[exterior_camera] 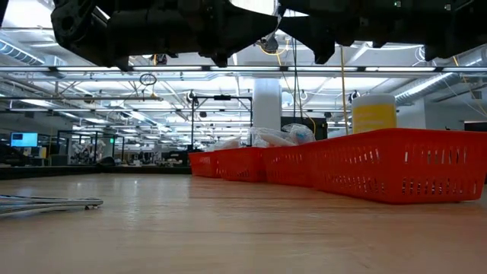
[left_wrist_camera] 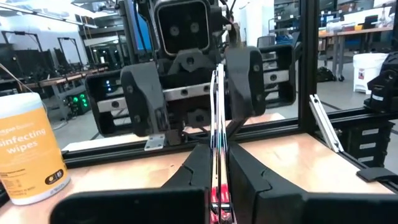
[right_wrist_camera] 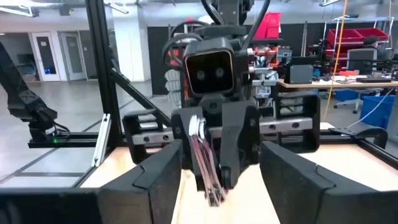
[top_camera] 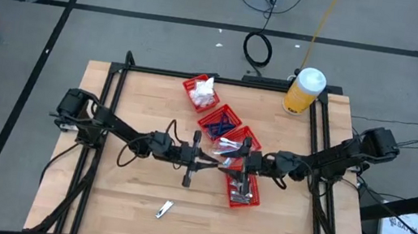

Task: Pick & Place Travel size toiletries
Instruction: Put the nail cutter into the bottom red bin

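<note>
While both arms meet nose to nose over the middle of the table (top_camera: 124, 195), I see my left gripper (left_wrist_camera: 219, 186) clamped tight on a thin clear-wrapped stick (left_wrist_camera: 218, 124), held on edge and sticking out past the fingertips. From the right wrist view the same piece (right_wrist_camera: 204, 160) hangs slanted out of the left gripper (right_wrist_camera: 211, 163), facing my right gripper (right_wrist_camera: 221, 186), whose fingers (right_wrist_camera: 155, 177) stand wide apart on either side of the piece without touching it. In the high view the left gripper (top_camera: 207, 163) and right gripper (top_camera: 237, 165) sit almost tip to tip, just beside the row of red bins (top_camera: 241, 194).

That row runs diagonally from the back middle of the table, well left of the yellow bottle (top_camera: 304, 91), down to the right. Its farthest bin holds white soft packets (top_camera: 205, 92), the next one dark blue pieces (top_camera: 220, 123), the next clear-wrapped sticks (top_camera: 229, 144), and the nearest one small silvery pieces (top_camera: 243, 191) right under the right gripper.

One more silvery piece (top_camera: 164, 208) lies alone on the bare wood, well apart from the bins on the side away from the bottle; in the low view it (exterior_camera: 47, 203) lies flat on the table top, away from the bins (exterior_camera: 396, 164).
</note>
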Controlling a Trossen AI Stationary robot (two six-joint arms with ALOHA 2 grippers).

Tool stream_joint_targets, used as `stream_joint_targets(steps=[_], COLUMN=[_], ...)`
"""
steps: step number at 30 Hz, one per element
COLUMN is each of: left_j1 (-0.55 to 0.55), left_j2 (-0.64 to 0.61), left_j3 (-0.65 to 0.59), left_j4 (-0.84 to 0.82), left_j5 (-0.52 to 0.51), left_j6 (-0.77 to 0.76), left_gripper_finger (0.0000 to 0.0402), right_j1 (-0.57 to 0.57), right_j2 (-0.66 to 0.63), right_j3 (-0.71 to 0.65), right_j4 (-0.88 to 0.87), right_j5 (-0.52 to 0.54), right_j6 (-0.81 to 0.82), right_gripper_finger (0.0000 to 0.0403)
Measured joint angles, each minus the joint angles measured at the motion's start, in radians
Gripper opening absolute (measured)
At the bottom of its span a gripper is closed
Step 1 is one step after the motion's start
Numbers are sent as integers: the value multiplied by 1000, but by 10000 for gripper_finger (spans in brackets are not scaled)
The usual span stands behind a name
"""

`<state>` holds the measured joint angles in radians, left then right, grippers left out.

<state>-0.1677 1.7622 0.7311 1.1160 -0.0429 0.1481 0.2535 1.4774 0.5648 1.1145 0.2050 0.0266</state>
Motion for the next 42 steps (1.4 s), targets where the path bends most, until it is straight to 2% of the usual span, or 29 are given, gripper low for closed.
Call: stream_joint_targets(steps=[3,7,11,16,21,25,28,32,34,38,42], left_j1=[0,2,4,4,4,4,-6,-33,-44,-66,-86], left_j2=[0,0,0,0,0,-5,-52,-120,-146,-208,-237], left_j3=[0,0,0,0,0,0,11,69,102,147,145], left_j4=[1,1,-2,-4,-13,-56,-196,-449,-555,-724,-937], left_j5=[0,-1,-2,-13,-15,-24,-110,-247,-270,-284,-303], left_j6=[-1,0,-1,-26,-30,-105,-148,-151,-145,-96,-156], left_gripper_finger=[24,20,14,32,33,46,72,128,158,206,231], right_j1=[0,0,0,0,0,0,-1,-10,-11,-5,22], right_j2=[3,2,2,2,2,1,1,1,-12,-69,-187], right_j3=[0,0,0,0,0,0,0,0,1,0,0], right_j4=[1,12,12,11,6,-31,-53,-79,-114,-218,-377], right_j5=[0,-1,-1,1,2,2,8,6,-11,-171,-309], right_j6=[-1,-2,-4,-19,-13,-11,-11,-7,16,106,209], right_gripper_finger=[190,152,97,20,18,14,14,14,14,14,14])
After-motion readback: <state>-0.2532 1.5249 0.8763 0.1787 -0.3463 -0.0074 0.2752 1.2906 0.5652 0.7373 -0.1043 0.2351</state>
